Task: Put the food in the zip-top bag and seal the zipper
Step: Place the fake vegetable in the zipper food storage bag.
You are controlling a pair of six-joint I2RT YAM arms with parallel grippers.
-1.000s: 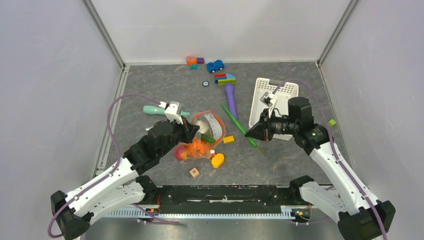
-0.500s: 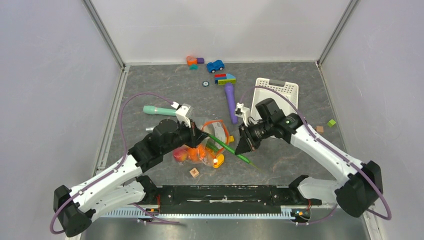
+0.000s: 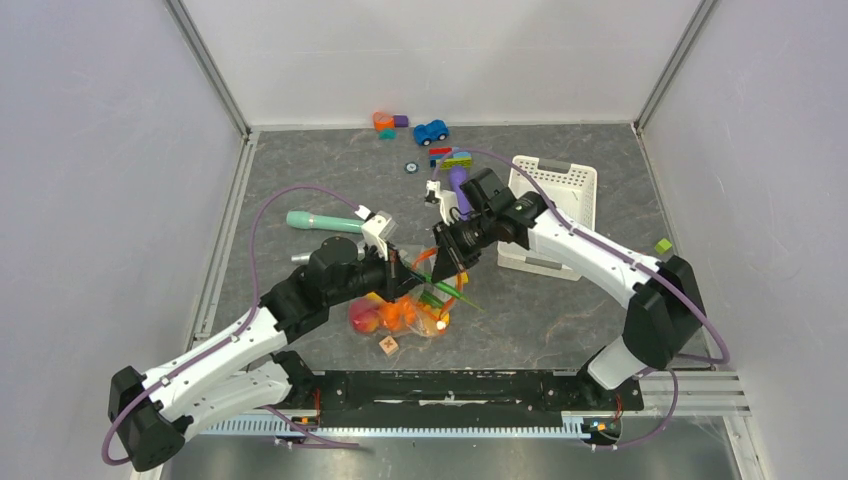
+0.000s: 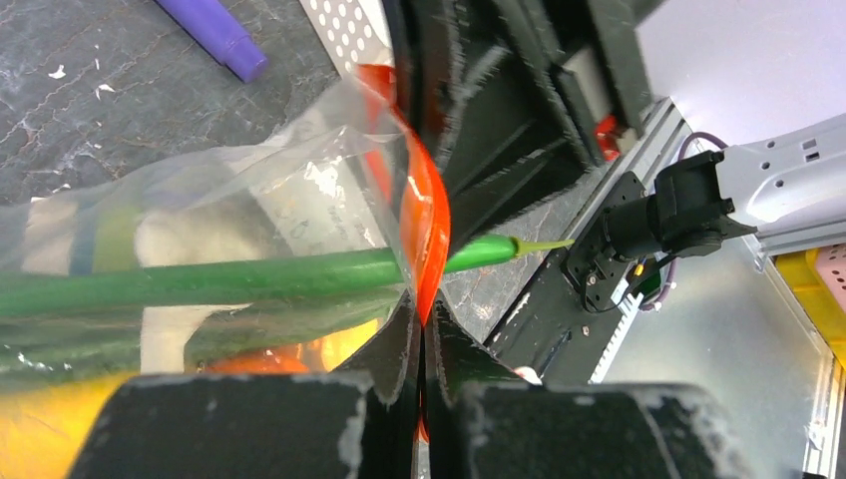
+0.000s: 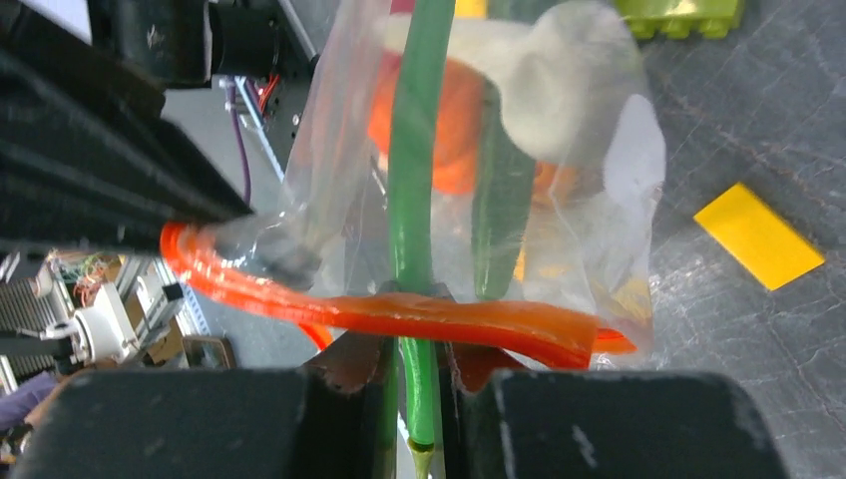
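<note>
Left gripper (image 4: 421, 329) is clamped on the zipper (image 4: 424, 230) at the zip-top bag (image 3: 415, 300) mouth, and we see the mouth gaping. Right gripper (image 5: 414, 354) is pinching a green cucumber (image 5: 414, 150). Its front is through the bag's mouth, its tail outside. An orange piece (image 5: 454, 110) and a white piece (image 5: 559, 70) are inside the bag. A white basket (image 3: 560, 185) sits right of the bag.

Top cam sits high up behind the arm bases, angled down over the whole tabletop (image 3: 530, 320), so it's the far view. Left wrist cam rides right behind the left pincer (image 4: 421, 334), super close, seeing the zipper (image 4: 424, 230) edge-on. Right wrist cam is just as tight behind the right pincer (image 5: 414, 364). All three catch the zip-top bag (image 5: 609, 170) mouth and the green cucumber (image 4: 200, 284).
</note>
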